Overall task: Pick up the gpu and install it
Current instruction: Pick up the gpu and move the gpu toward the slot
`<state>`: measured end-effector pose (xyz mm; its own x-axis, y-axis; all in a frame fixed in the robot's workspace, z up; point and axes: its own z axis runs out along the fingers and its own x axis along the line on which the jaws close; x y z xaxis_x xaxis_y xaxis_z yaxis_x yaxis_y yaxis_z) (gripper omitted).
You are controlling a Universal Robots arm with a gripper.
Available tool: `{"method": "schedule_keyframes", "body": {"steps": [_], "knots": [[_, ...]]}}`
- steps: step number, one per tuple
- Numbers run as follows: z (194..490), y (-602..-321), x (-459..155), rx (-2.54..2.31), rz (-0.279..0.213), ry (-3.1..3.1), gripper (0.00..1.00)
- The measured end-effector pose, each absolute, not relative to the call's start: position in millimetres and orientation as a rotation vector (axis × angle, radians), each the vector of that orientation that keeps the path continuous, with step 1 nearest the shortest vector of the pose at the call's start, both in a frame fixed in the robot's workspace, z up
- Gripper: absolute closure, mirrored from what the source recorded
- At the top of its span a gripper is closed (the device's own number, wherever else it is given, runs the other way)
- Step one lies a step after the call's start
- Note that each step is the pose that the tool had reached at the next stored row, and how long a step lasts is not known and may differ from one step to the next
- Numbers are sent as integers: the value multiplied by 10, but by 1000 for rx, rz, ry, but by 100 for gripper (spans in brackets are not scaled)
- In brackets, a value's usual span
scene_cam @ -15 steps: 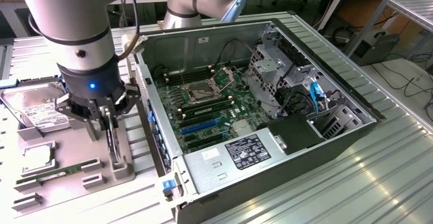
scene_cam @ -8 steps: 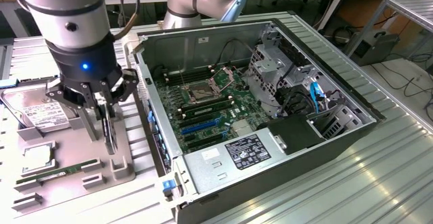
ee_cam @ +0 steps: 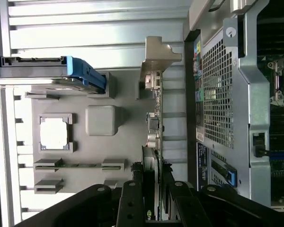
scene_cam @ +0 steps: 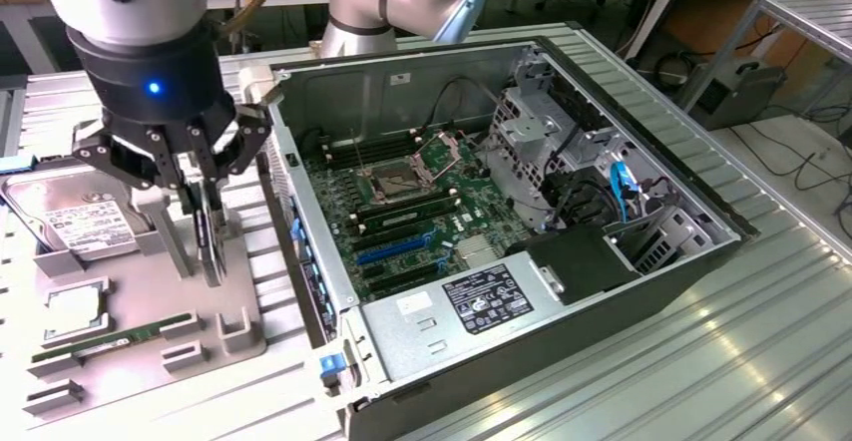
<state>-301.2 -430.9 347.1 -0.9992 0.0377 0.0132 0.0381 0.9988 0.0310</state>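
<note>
In the exterior view the gripper [scene_cam: 203, 207] clamps the gpu [scene_cam: 211, 256], which stands upright on edge over the grey holder tray [scene_cam: 147, 301], just beside the open computer case [scene_cam: 600, 301] (motherboard exposed). The wrist view looks along the card's edge to its silver bracket [ee_cam: 157, 54], beyond the fingers [ee_cam: 132, 189].

Open computer case [scene_cam: 399, 92]: beside the end effector [scene_cam: 207, 236]. Grey holder tray [scene_cam: 147, 291] beneath it: hard drive [scene_cam: 74, 223], processor chip [scene_cam: 74, 311], memory stick [scene_cam: 114, 341]. Ribbed tabletop [scene_cam: 692, 361].
</note>
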Motion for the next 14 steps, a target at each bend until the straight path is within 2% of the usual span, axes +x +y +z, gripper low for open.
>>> {"method": "schedule_keyframes", "body": {"steps": [14], "knots": [[3877,-4308,-2810,-60,-49,-3132,74]]}}
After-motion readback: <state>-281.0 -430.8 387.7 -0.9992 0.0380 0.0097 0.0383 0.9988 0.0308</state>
